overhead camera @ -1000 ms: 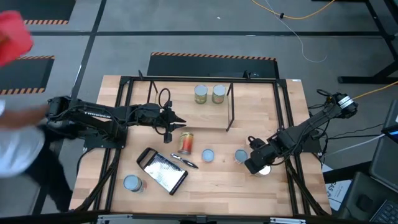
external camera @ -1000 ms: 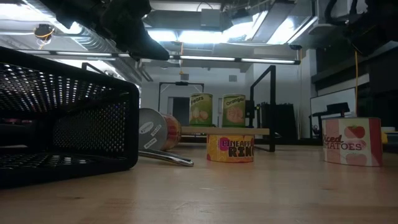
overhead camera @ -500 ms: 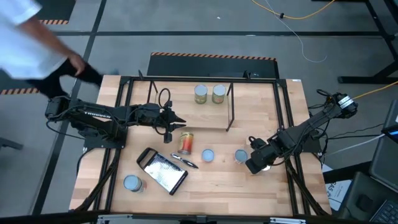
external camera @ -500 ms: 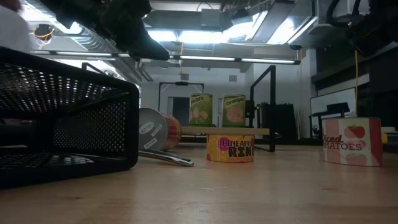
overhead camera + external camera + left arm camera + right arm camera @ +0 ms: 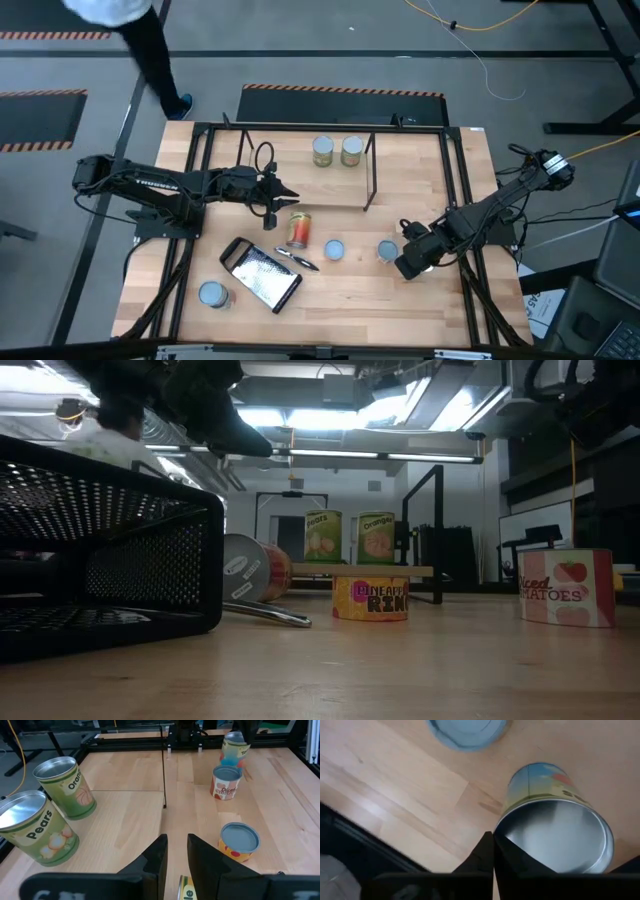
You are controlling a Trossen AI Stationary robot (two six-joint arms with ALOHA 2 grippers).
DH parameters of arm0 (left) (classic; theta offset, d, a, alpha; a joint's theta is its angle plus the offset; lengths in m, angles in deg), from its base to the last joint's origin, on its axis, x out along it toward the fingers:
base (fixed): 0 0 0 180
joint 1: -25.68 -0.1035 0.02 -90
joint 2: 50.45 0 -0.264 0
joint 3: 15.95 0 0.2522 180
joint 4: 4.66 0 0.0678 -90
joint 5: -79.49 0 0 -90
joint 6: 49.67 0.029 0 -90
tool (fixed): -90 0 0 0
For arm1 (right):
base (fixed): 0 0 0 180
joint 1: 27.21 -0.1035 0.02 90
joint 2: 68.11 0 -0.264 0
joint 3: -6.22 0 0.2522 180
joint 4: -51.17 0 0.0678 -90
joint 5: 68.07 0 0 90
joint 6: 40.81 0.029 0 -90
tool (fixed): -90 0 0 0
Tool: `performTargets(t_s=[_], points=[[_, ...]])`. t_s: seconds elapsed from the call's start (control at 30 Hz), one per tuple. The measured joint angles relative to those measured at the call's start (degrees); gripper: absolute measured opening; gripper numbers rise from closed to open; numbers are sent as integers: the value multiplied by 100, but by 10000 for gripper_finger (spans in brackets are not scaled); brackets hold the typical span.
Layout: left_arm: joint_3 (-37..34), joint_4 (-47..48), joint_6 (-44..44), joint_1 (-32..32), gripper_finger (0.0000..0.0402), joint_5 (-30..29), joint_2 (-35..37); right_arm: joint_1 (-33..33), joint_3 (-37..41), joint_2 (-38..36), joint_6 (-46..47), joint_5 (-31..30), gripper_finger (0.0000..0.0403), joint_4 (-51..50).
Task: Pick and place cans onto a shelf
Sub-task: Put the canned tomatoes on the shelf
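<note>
Right hand (image 5: 493,851): pressed together beside a can (image 5: 555,827), gripping nothing.
Can: rigid, smooth, likely slippery; grip its sides.
Left hand (image 5: 176,855): spread, empty.

A flat metal grater (image 5: 262,277) with a black handle lies on the wooden bench (image 5: 340,300), with what may be a can opener (image 5: 297,259) just beside it. A black wire basket (image 5: 100,550) fills the low view's left side. A person (image 5: 135,40) walks on the floor beyond the bench's far left corner.

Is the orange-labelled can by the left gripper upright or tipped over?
Tipped over: the orange-labelled can lies on its side on the table, label showing from above and its round end facing the low camera.
</note>
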Motion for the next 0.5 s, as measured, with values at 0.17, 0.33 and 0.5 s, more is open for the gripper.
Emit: performTargets(t_s=[0.17,0.33,0.5], points=[[0,0,0,0,66,0,-1,4,-347,19,-92,-55,2,-393],[0,0,0,0,66,0,0,4,-735,13,-305,106,1,-640],[0,0,0,0,66,-2,0,5,-1113,7,-493,153,1,-629]])
